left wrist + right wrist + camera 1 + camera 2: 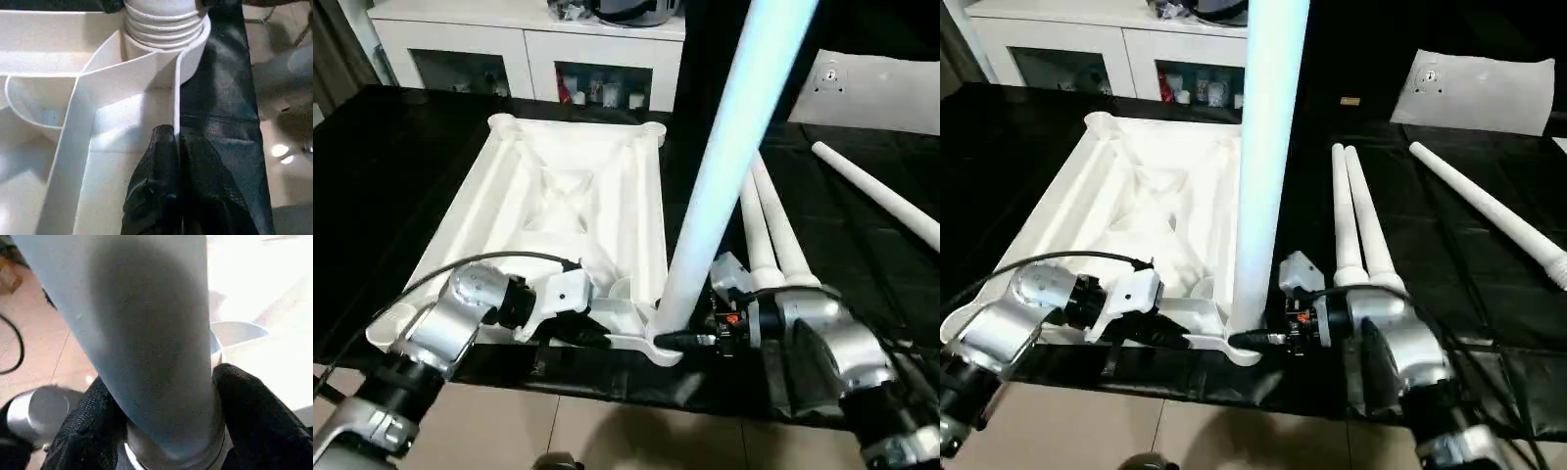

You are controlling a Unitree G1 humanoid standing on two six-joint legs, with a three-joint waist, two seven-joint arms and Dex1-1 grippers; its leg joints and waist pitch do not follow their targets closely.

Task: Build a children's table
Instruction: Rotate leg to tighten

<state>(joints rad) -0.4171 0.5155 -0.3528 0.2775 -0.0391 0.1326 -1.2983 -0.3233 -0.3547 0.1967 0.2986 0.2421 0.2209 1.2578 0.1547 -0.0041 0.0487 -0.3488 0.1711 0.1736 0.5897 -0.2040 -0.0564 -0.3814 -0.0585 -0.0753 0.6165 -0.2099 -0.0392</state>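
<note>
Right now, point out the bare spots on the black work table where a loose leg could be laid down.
Free: the black strip between the two legs lying side by side and the single leg farther right, and the far-left table cover beside the upturned tabletop. Crowded: the near corner, where both grippers meet the standing leg.

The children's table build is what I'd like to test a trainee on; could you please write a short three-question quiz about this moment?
1. True or false: the tabletop lies with its ribbed underside up.
2. How many legs lie loose on the black work table? A) one B) three C) four
3. What does the left gripper pinch?

Key:
1. True.
2. B: two side by side, one apart; the fourth, the upright leg, stands in the near corner socket, with the right gripper around its base.
3. The tabletop's side wall.
</note>
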